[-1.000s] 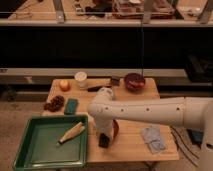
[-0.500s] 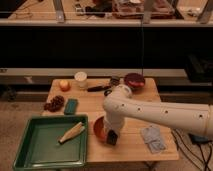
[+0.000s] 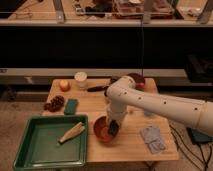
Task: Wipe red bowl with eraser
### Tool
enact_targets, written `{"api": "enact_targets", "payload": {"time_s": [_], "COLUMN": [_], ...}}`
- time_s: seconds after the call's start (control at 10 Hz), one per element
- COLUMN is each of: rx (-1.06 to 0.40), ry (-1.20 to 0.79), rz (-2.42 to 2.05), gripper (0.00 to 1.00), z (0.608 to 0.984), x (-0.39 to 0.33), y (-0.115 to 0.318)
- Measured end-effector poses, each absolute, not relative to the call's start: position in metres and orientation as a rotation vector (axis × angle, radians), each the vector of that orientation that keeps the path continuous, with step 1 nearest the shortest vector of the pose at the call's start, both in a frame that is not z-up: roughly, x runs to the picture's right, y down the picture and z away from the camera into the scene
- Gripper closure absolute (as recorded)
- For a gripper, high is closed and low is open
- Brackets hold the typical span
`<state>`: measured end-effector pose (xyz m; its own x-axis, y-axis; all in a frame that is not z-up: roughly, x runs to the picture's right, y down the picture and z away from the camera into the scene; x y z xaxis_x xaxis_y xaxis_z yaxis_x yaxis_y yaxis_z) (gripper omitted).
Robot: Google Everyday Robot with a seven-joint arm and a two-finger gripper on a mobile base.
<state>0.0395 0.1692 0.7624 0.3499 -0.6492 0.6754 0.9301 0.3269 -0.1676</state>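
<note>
The red bowl (image 3: 102, 130) sits on the wooden table (image 3: 130, 147), just right of the green tray. My gripper (image 3: 114, 128) hangs from the white arm (image 3: 150, 100), which reaches in from the right. It points down into the right side of the bowl. It is shut on a small dark block, the eraser (image 3: 113, 129), which rests against the bowl's inner right side. The arm's wrist hides the bowl's far rim.
A green tray (image 3: 35, 150) with a pale husk-like item (image 3: 71, 132) is at front left. A teal block (image 3: 71, 106), dark cluster (image 3: 54, 103), orange fruit (image 3: 64, 85), white cup (image 3: 80, 80), dark utensil (image 3: 97, 89), maroon bowl (image 3: 137, 80) and grey cloth (image 3: 152, 139) lie around.
My gripper moved with the eraser from the bowl's front left across to its right side. The arm swung right, uncovering more of the bowl.
</note>
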Motion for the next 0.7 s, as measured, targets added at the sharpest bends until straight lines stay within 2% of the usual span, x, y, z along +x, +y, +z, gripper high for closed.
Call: {"api": "enact_targets", "payload": {"time_s": [0.7], "rx": [-0.598], "ry": [-0.595], "rz": [-1.182], "gripper": [1.0], "z": [0.78], "x": [-0.017], "y": [0.153]}}
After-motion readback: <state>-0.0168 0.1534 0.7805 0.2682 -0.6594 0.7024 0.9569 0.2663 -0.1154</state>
